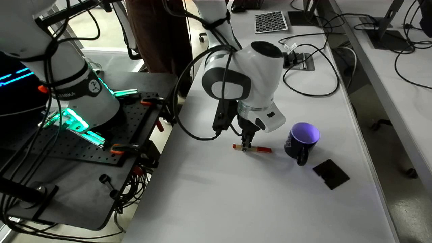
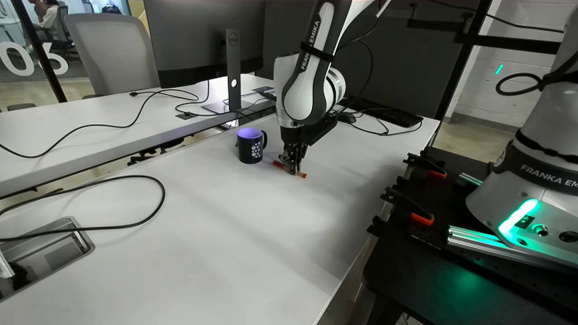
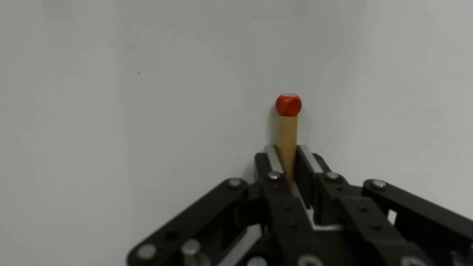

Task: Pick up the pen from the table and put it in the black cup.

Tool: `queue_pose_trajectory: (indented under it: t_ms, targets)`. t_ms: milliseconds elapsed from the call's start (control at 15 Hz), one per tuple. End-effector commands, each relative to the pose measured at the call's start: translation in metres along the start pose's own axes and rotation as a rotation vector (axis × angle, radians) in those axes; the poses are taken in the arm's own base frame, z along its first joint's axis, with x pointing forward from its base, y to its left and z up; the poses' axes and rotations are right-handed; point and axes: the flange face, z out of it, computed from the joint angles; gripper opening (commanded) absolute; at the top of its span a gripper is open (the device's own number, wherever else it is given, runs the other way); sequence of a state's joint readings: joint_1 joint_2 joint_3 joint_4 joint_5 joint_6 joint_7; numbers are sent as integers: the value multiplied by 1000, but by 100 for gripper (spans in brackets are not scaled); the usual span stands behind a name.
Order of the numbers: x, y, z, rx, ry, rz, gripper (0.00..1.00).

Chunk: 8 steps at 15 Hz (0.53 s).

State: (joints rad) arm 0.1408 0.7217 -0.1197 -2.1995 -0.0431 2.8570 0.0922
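Observation:
The pen [image 1: 264,149] has a tan body with a red cap and a red end. It lies flat at the table surface in both exterior views [image 2: 278,165]. In the wrist view its red tip and tan body [image 3: 287,129] point away between the fingers. My gripper [image 1: 246,147] points down, with its two fingers closed against the pen's sides around the tan middle [image 3: 286,157]. The fingers hide part of the pen. The black cup [image 1: 292,145], a mug with a purple inside, stands upright a short way beyond the pen's red cap end; it also shows here [image 2: 249,151].
A flat black square piece [image 1: 331,173] lies beside the cup. A looped black cable [image 1: 325,94] and a keyboard [image 1: 271,22] are farther along the white table [image 1: 236,202]. A cable hangs from the arm. A monitor [image 2: 203,40] stands on the neighbouring desk.

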Motion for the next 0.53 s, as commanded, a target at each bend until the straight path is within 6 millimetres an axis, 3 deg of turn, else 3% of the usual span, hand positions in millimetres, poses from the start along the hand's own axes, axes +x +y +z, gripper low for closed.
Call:
queue_pose_trajectory:
  t_ms: [0, 467]
  targets:
    - [-1, 2, -4, 1, 13, 6, 4]
    - [-19, 13, -31, -4, 142, 57, 4]
